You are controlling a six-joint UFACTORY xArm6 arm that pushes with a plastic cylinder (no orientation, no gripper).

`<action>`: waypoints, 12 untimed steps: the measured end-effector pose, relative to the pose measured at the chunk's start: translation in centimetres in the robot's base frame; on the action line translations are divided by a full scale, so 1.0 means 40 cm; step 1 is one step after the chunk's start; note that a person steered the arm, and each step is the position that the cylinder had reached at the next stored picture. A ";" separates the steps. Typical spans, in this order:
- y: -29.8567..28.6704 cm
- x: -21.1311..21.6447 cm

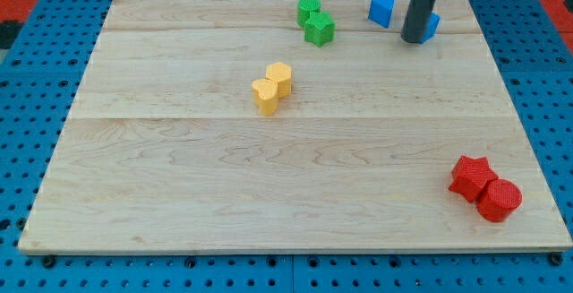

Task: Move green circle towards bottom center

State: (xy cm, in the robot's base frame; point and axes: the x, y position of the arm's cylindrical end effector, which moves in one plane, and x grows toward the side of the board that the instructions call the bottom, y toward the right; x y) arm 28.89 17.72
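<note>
Two green blocks touch near the view's top centre. The upper one (309,9) looks round, so I take it for the green circle. The lower one (320,30) is angular, like a star. My tip (414,39) rests on the board to the right of both, about a hundred pixels from the green circle and touching neither. The dark rod rises out of the view's top.
A blue block (382,11) lies just left of the rod, and another blue block (432,26) is partly hidden behind it. Two yellow blocks (272,87) touch left of centre. A red star (471,176) and a red circle (499,200) sit at the bottom right.
</note>
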 end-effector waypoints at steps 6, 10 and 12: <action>-0.903 -0.140; -0.891 0.141; -0.846 0.406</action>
State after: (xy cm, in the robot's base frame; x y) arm 45.12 -16.12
